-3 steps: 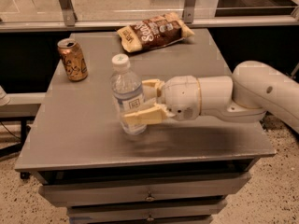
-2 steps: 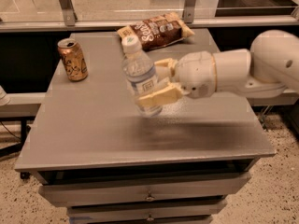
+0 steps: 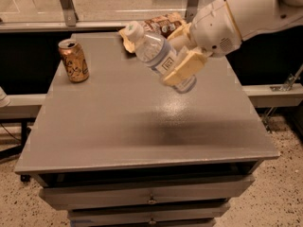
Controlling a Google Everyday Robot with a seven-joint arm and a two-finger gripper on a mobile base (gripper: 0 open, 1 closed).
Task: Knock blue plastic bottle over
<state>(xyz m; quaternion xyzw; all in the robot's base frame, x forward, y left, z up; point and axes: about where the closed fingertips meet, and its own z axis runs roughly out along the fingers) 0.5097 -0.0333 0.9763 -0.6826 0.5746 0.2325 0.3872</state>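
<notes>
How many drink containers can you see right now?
2. The clear plastic water bottle with white cap is tilted, off the grey table, clamped in the gripper above the table's rear middle. The gold-brown metal can stands upright at the rear left. None seems hidden.

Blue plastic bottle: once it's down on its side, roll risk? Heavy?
Likely rolls: the blue plastic bottle is round-sided and the table top looks flat and smooth. Probably light: the gripper, above the table's rear middle, carries it tilted in the air by its middle. Thin clear walls may dent if squeezed.
</notes>
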